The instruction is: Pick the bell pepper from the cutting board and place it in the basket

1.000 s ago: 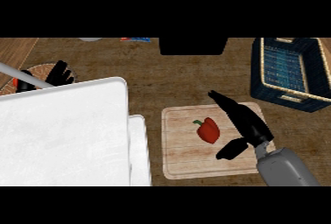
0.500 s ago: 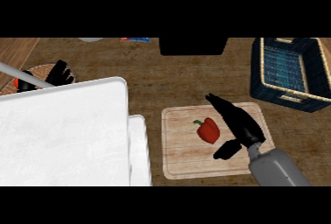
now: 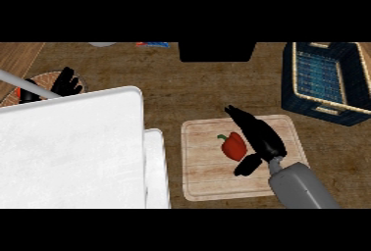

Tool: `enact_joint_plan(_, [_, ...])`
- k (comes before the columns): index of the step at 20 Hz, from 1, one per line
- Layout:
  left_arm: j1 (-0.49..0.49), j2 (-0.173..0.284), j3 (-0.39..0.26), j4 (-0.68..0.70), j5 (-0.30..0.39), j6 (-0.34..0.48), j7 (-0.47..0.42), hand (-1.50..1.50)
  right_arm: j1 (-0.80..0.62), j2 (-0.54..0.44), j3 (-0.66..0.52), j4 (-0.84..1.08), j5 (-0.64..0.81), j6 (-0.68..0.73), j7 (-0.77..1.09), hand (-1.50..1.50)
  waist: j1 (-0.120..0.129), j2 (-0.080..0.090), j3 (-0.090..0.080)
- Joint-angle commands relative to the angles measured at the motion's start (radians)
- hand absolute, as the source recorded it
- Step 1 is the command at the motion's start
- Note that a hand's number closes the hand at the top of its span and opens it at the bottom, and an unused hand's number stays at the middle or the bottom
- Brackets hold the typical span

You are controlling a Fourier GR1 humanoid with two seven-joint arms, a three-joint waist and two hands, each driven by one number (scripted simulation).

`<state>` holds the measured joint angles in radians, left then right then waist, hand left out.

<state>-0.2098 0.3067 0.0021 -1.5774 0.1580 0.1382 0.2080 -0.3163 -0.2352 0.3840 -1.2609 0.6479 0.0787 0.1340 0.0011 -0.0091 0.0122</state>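
A red bell pepper (image 3: pixel 233 145) with a green stem lies on the pale wooden cutting board (image 3: pixel 210 181). My right hand (image 3: pixel 256 135) hovers over the board just to the pepper's right, fingers straight and pointing away, thumb reaching below the pepper; it is open and holds nothing. The dark blue woven basket (image 3: pixel 328 107) stands at the far right, beyond the board. My left hand (image 3: pixel 64 83) shows at the upper left, open, fingers up, resting partly behind a white block.
A large white block (image 3: pixel 69 152) fills the left side, with a thinner white slab (image 3: pixel 156 166) next to the board. A black box (image 3: pixel 216 51) sits at the back centre. A round woven mat (image 3: pixel 43 81) lies under the left hand.
My right hand has slid left across the board, closing in on the pepper's right side. The pepper and the left hand have not moved.
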Motion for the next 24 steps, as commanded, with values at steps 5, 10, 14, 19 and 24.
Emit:
enact_joint_plan(5, [0.043,0.0,0.001,0.071,-0.067,0.032,-0.041,0.0,-0.086,0.03,-0.04,0.165,0.026,0.02,-0.051,-1.5,0.008,0.012,-0.012])
enact_joint_plan(10, [0.056,0.013,0.003,0.05,-0.068,0.029,-0.049,0.0,-0.064,0.042,0.044,0.157,0.057,0.096,-0.087,1.5,0.008,0.01,-0.012])
enact_joint_plan(14, [-0.004,0.015,0.023,0.124,-0.062,0.032,-0.054,0.0,-0.04,0.03,0.023,0.214,0.059,0.055,-0.19,1.5,0.002,0.014,-0.012])
enact_joint_plan(19, [-0.009,-0.004,0.01,0.131,-0.061,0.045,-0.076,0.0,-0.053,0.031,-0.008,0.247,0.063,0.046,-0.236,1.5,0.002,0.013,-0.012])
enact_joint_plan(24, [-0.008,0.001,-0.001,0.101,-0.073,0.066,-0.029,0.0,0.044,0.058,0.007,0.181,0.057,0.041,-0.227,1.5,-0.005,0.011,-0.012])
